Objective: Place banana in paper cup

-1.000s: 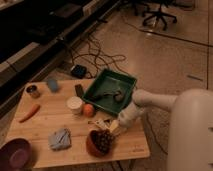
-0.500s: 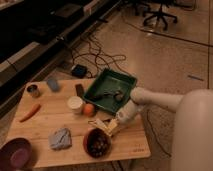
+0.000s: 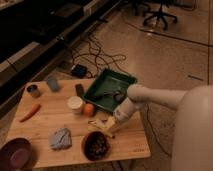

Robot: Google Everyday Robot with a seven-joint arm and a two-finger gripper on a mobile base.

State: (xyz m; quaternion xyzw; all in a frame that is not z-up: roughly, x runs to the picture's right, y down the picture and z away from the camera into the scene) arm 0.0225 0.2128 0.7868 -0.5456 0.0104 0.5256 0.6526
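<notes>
The banana (image 3: 101, 124) is a pale-yellow shape lying on the wooden table (image 3: 45, 120), just above the brown bowl (image 3: 97, 145). My gripper (image 3: 111, 126) is at the banana's right end, low over the table, on a white arm that reaches in from the right. The paper cup (image 3: 75, 104) stands upright to the left of the banana, next to the round orange fruit (image 3: 89, 109). The cup shows nothing inside it.
A green tray (image 3: 100, 82) holding a dark utensil lies behind the gripper. An orange carrot (image 3: 29, 112), a metal can (image 3: 33, 90), a blue object (image 3: 53, 84), a grey-blue cloth (image 3: 60, 138) and a purple bowl (image 3: 15, 153) lie to the left. Cables run across the floor behind the table.
My gripper has moved a little to the left, up and away from the brown bowl. The brown bowl has shifted a little to the left; the other things have not moved.
</notes>
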